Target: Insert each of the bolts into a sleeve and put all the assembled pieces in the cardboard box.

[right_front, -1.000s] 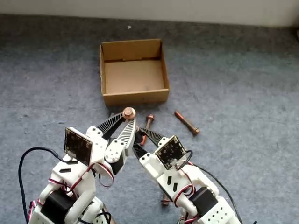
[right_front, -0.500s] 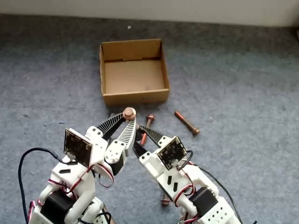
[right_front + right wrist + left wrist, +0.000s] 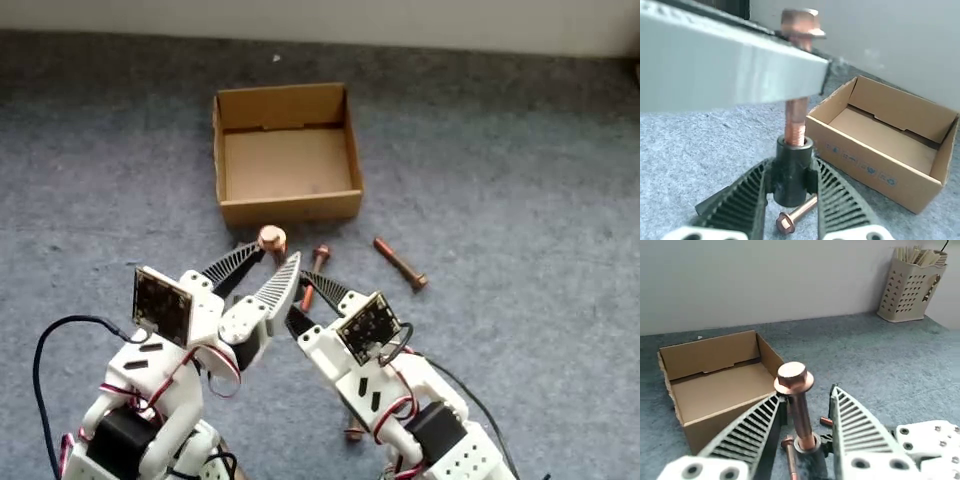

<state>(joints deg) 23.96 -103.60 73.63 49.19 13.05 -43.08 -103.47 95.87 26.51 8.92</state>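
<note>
One bolt (image 3: 795, 400) stands with only its tip in the sleeve (image 3: 790, 175), which the right gripper (image 3: 790, 167) clamps. The left gripper (image 3: 806, 392) gapes wide around its shank. Other bolts (image 3: 400, 262) lie loose on the carpet, and the cardboard box (image 3: 290, 208) beyond holds nothing yet, so most work remains.

Built twice over from white plastic shells around black motor blocks. Carries a dark square camera board (image 3: 165, 310) at each wrist, red, white and black wires between joints, two long black cables (image 3: 40, 360). Ends in ribbed wedge fingers: left pincer (image 3: 278, 252), right pincer (image 3: 298, 296).
</note>
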